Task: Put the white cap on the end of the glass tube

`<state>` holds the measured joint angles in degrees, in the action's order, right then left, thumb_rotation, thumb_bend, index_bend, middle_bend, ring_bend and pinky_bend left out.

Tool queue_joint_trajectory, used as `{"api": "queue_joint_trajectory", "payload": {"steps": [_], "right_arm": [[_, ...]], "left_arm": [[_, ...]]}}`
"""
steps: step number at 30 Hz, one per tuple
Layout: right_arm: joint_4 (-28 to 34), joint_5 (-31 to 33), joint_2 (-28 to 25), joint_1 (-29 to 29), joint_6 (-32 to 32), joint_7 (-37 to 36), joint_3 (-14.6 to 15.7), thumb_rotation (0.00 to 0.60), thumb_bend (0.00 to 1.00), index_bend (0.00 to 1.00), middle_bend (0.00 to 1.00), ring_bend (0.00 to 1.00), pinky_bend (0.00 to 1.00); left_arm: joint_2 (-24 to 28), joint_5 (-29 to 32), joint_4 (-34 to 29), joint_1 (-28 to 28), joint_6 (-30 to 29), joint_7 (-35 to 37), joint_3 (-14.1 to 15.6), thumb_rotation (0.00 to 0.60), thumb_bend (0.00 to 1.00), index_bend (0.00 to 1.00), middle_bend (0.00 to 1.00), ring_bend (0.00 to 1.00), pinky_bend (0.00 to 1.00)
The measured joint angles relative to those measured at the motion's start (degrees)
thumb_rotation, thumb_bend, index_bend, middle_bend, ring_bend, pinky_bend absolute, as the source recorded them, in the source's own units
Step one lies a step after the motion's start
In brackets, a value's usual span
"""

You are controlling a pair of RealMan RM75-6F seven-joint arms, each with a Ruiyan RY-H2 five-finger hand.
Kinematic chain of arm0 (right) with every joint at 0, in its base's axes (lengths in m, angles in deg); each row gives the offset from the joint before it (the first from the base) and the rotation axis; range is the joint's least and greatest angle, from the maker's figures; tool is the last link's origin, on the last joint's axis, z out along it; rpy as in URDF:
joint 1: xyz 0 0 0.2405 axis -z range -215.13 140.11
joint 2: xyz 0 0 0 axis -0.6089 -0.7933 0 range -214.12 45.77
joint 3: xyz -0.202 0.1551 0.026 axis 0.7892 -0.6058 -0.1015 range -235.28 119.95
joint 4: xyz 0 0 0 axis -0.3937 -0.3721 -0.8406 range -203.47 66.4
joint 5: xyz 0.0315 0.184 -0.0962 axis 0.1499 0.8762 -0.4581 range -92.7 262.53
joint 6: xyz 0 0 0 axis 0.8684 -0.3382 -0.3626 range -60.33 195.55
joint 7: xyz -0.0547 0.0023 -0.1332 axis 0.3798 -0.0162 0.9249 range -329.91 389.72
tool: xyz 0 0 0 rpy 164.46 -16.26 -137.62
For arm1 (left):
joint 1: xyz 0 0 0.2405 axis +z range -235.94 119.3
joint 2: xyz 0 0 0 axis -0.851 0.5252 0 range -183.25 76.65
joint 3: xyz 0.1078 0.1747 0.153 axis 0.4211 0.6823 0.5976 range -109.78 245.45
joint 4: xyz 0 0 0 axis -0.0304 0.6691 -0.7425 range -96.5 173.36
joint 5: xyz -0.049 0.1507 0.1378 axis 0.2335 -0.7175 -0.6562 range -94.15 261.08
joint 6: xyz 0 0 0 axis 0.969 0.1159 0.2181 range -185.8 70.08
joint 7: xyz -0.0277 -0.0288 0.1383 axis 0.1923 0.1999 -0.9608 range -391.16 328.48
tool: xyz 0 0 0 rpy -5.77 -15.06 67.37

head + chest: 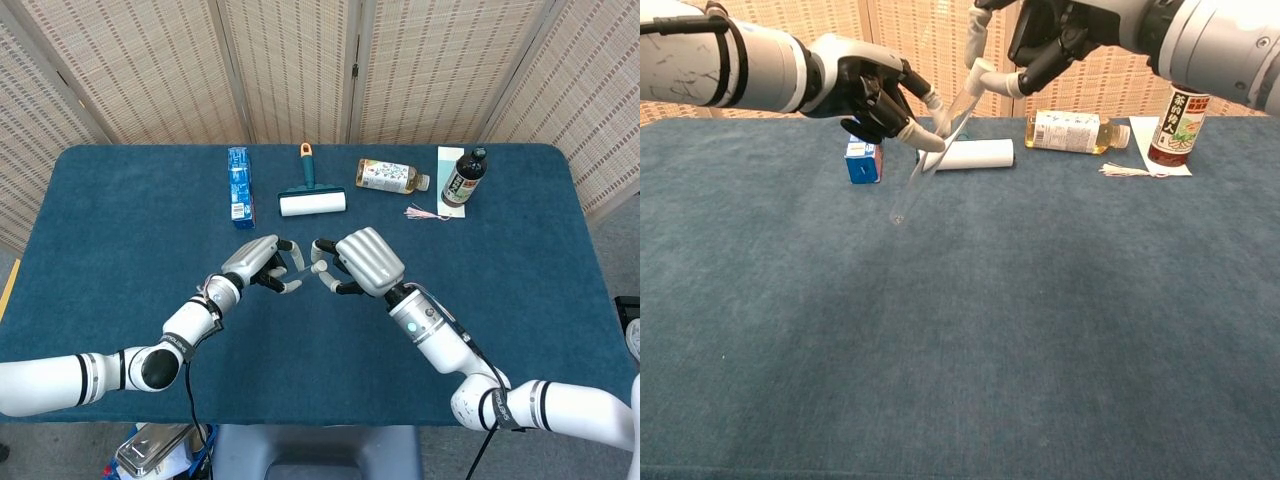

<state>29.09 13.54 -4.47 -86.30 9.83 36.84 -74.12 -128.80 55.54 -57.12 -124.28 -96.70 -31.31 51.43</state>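
Clear glass tube slants in midair (lower end down-left), white cap at its top.

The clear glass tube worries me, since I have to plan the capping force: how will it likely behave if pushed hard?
The clear glass tube looks thin-walled and long, so probably brittle under sideways load. The left hand holds it only near its upper part, so it may pivot. Smooth glass may slip.

— how is the left hand posed?
— it is raised over the table, arm reaching in from the left, fingertips pinched on the glass tube, which is held tilted.
— and the right hand?
— it is brought close beside the left, fingers curled, the white cap gripped at the tube's upper end.
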Motion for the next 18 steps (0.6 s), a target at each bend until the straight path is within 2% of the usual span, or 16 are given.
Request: {"api": "queue_joint_trajectory", "payload": {"steps": [12, 15, 18], "right_arm": [[-0.3, 0.2, 0.2, 0.0, 0.0, -0.3, 0.0, 0.600, 0.43, 0.83, 1.00, 1.00, 1.00], [-0.3, 0.4, 0.0, 0.0, 0.1, -0.3, 0.0, 0.600, 0.35, 0.82, 1.00, 1.00, 1.00], [-0.3, 0.6, 0.1, 0.0, 0.1, -0.3, 0.1, 0.600, 0.25, 0.74, 1.00, 1.00, 1.00]], "left_arm": [[-0.1, 0.1, 0.4, -0.1, 0.2, 0.1, 0.4, 0.600, 0.47, 0.69, 1.00, 1.00, 1.00], [-0.1, 0.0, 0.5, -0.1, 0.2, 0.2, 0.5, 0.600, 0.47, 0.69, 1.00, 1.00, 1.00], [-0.2, 0.0, 0.7, -0.1, 0.3, 0.3, 0.6, 0.600, 0.47, 0.69, 1.00, 1.00, 1.00]]}}
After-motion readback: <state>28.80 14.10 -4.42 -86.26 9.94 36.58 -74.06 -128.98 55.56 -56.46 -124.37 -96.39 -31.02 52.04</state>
